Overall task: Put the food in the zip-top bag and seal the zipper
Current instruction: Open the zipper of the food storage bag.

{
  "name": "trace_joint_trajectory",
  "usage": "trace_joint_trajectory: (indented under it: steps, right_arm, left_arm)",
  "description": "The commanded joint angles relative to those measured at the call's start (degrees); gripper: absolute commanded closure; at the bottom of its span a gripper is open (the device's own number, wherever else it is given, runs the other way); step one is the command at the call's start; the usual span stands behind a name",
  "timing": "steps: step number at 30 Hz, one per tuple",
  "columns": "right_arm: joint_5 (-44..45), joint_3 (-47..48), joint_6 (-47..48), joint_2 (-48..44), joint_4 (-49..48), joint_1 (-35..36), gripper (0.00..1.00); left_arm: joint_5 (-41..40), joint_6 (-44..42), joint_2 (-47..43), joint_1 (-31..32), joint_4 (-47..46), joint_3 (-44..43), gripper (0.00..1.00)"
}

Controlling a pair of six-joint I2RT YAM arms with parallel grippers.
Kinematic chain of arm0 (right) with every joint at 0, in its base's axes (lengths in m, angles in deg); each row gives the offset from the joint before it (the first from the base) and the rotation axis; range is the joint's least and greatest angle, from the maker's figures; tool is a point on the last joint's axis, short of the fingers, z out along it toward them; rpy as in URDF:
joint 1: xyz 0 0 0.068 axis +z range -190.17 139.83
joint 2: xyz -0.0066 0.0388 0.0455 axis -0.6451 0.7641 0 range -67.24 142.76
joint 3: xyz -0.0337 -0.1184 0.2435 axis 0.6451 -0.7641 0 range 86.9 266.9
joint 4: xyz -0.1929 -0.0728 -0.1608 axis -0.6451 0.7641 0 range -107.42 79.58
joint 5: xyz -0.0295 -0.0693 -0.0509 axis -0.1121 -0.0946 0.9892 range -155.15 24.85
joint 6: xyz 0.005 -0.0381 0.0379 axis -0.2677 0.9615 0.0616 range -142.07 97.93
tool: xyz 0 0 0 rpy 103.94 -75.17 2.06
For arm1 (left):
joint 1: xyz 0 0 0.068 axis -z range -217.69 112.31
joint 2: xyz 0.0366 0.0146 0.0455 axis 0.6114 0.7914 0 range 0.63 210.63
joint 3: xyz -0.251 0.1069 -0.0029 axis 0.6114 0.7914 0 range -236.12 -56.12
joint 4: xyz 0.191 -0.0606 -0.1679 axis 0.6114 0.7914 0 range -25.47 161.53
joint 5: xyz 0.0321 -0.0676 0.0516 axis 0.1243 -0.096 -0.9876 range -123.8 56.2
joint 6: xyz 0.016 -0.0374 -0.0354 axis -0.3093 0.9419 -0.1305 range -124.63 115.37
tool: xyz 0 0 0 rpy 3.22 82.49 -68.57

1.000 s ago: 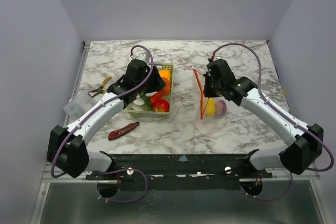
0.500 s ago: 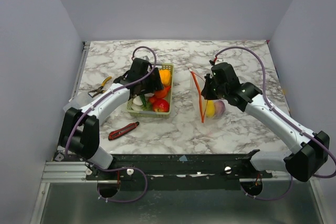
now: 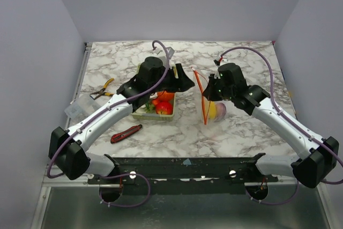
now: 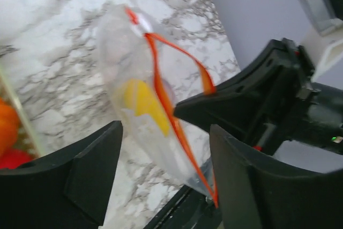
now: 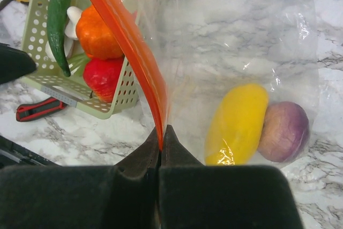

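Observation:
The zip-top bag (image 3: 213,115) lies right of centre, its mouth held up toward the basket. My right gripper (image 5: 162,130) is shut on the orange-red zipper (image 5: 126,41) and lifts that edge. Inside the bag lie a yellow food piece (image 5: 236,124) and a purple one (image 5: 284,131). My left gripper (image 3: 187,83) hovers just left of the bag mouth, with the zipper (image 4: 166,95) right ahead of it. It (image 4: 165,132) is open and nothing shows between its fingers. More food stays in the basket: an orange piece (image 5: 96,33), a red one (image 5: 104,76) and a green one (image 5: 56,22).
The pale green mesh basket (image 3: 140,112) stands left of the bag, partly under my left arm. A red-and-black utility knife (image 3: 126,133) lies near the front edge. Yellow-handled pliers (image 3: 102,88) and a clear plastic item (image 3: 76,108) lie at the far left.
My left arm has swung out of the basket and to the right, up to the bag mouth. The right gripper stays shut on the zipper and has shifted slightly.

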State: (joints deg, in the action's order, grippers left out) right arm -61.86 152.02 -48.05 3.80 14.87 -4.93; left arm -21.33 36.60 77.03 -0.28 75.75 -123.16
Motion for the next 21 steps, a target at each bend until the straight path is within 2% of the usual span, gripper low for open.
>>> trace_joint_trajectory:
  steps: [1,3,4,7,8,11,14,21]
  right_arm:
    - [-2.78,0.4,-1.07,0.23,-2.28,0.12,0.99]
    - [-2.83,0.81,-1.09,0.31,-1.68,0.07,0.99]
    - [-2.55,0.81,-1.26,0.13,-1.41,0.13,0.99]
    - [-2.11,0.54,-1.75,-0.75,-1.27,0.08,0.99]
    - [-2.06,0.69,-1.72,-0.97,-1.14,0.1,0.99]
    - [-1.84,1.36,-1.76,-1.21,-0.45,0.14,0.99]
    - [-2.53,1.04,-2.19,-1.6,-0.93,0.15,0.99]
    - [-2.85,1.03,-2.77,-1.22,-1.07,0.14,0.99]
  left_arm:
    - [-1.47,1.25,4.93,4.43,-0.77,-4.99,0.29]
    - [-2.97,1.48,6.45,5.33,-1.0,-5.86,0.32]
    - [-3.24,1.33,7.15,5.55,-1.42,-6.28,0.38]
    - [-3.22,0.98,8.99,5.89,-0.59,-8.18,0.66]
    - [-3.81,0.82,9.33,6.08,0.05,-8.68,0.71]
    - [-6.33,0.18,9.5,6.83,0.03,-8.53,0.71]
    - [-7.17,0.12,10.99,7.07,0.99,-9.66,0.64]
    - [-9.33,-0.68,16.32,7.06,2.38,-13.99,0.57]
